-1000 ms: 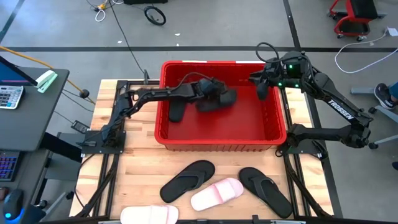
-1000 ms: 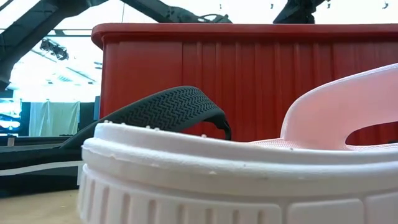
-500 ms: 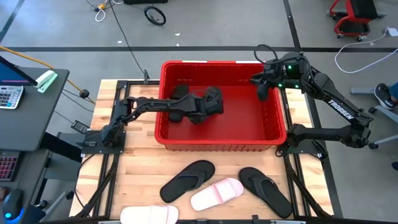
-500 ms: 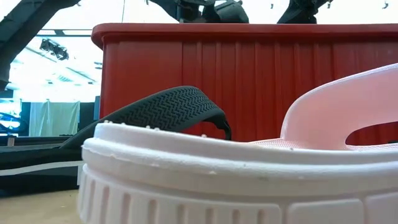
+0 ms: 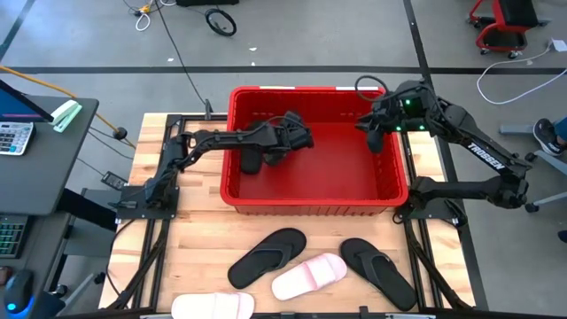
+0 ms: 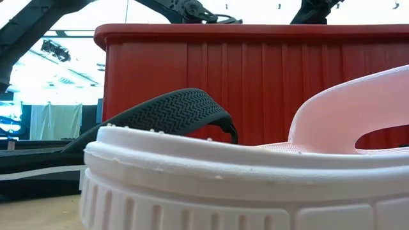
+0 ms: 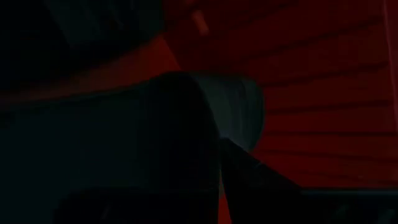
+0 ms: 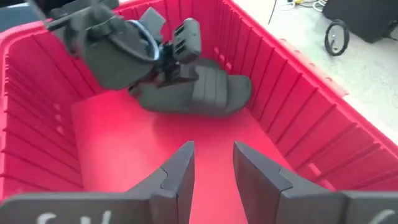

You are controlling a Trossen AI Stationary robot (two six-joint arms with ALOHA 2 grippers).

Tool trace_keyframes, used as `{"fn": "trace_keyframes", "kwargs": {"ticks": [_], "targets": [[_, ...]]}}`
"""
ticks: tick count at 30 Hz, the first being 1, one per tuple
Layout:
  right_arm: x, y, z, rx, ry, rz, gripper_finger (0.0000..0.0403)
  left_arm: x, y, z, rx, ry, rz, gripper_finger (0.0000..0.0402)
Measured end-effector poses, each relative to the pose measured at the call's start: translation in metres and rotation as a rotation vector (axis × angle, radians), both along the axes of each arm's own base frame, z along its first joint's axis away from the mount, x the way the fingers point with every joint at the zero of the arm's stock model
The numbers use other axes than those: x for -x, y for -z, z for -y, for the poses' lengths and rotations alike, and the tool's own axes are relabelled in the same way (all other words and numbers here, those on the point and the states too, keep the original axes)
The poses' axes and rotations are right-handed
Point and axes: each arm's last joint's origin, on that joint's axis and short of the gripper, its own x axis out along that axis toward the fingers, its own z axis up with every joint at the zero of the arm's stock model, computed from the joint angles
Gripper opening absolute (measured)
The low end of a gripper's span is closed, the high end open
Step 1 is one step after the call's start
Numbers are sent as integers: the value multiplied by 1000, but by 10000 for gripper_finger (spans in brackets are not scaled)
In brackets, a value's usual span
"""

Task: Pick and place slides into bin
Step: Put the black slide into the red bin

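Observation:
The red bin (image 5: 390, 182) stands at the table's far middle; its wall fills the low view (image 6: 268, 83). A black wide-strap slide (image 8: 199, 93) is tilted at my left gripper, low in the bin, toward its left side (image 5: 273, 152). Another dark slide (image 5: 252, 161) lies next to it by the left wall. My left gripper (image 8: 169, 31) hangs close over the black slide's end (image 5: 292, 135). My right gripper (image 8: 213, 149) is open and empty over the bin's far right part (image 5: 375, 137). My left gripper stands right over one end of the black slide (image 8: 163, 87), coming from above. Its own body hides the meeting place, so I cannot tell whether the fingers touch the slide.
On the near part of the table lie a black slide (image 5: 267, 257), a pink slide (image 5: 308, 276), a black thong slide (image 5: 378, 271) and a pale slide (image 5: 213, 307) at the front edge. The pale slide (image 6: 223, 185) and black slide (image 6: 172, 115) fill the low view.
My left gripper has carried the black slide from over the bin's middle toward the bin's left wall and down. The slide, which hung below the fingers before, is now tilted, just at the bin's floor; I cannot tell whether the fingers still hold it.

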Motion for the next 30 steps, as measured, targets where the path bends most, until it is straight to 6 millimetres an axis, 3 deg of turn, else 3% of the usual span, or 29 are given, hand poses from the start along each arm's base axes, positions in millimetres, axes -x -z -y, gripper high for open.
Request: {"fn": "trace_keyframes", "kwargs": {"ticks": [7,13,20,30], "targets": [[0,1,-1,-6,-5,-9,116,3,2,-12,68,43,-28,66],[0,1,-1,-8,-4,-9,116,-3,16,-15,151,103,-15,145],[1,2,-1,-15,-4,-20,116,-8,13,-16,132,135,22,228],[2,4,-3,-53,11,-37,116,-10,-4,-15,77,227,23,263]]}}
